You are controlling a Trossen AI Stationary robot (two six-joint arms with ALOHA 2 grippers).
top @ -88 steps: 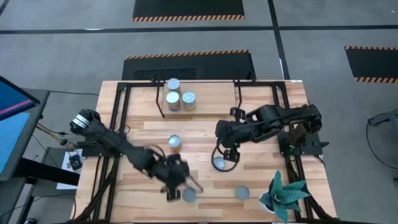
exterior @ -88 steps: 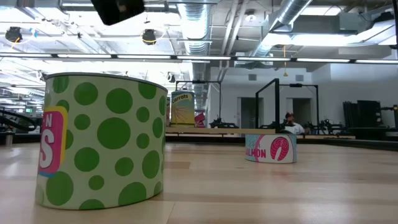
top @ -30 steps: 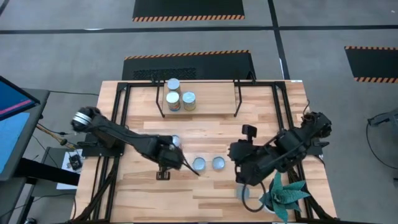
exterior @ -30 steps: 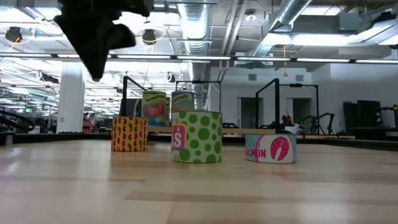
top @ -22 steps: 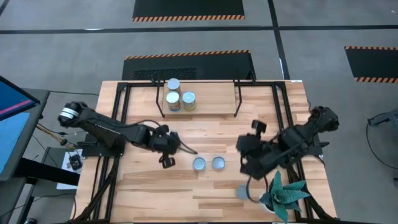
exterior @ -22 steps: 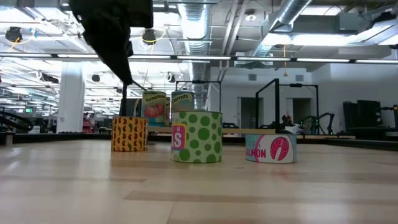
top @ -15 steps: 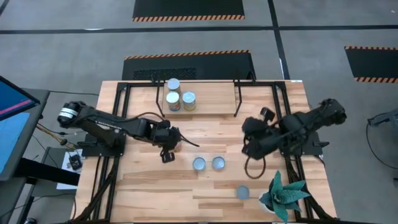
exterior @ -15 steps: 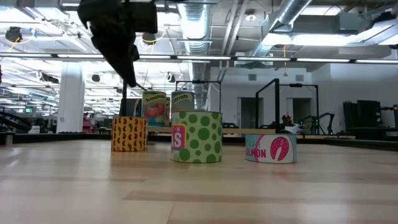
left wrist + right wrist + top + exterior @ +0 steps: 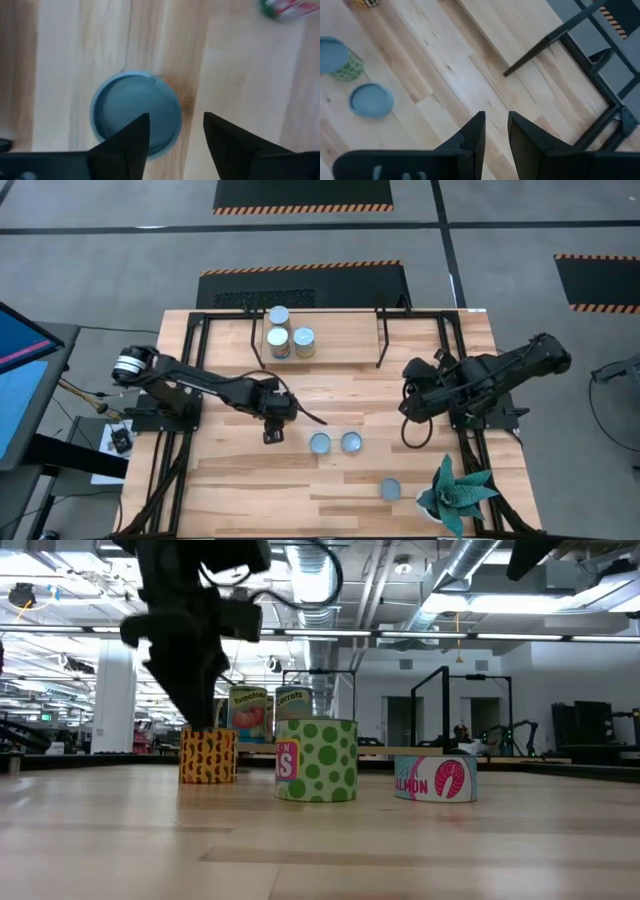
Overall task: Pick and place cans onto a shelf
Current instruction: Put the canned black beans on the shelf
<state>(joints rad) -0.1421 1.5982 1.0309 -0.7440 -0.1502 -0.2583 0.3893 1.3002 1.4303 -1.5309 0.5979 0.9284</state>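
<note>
Three cans (image 9: 279,337) stand clustered on the shelf (image 9: 340,340) at the table's (image 9: 225,480) far side. Four more rest on the tabletop: one (image 9: 136,114) beneath the left gripper (image 9: 279,409), a close pair (image 9: 335,443) at centre, and one (image 9: 390,490) near the plant (image 9: 458,492). The left gripper hovers over its can, fingers (image 9: 128,142) parted, gripping nothing. The right gripper (image 9: 495,131) hangs raised above bare wood, fingers slightly apart and empty.
</note>
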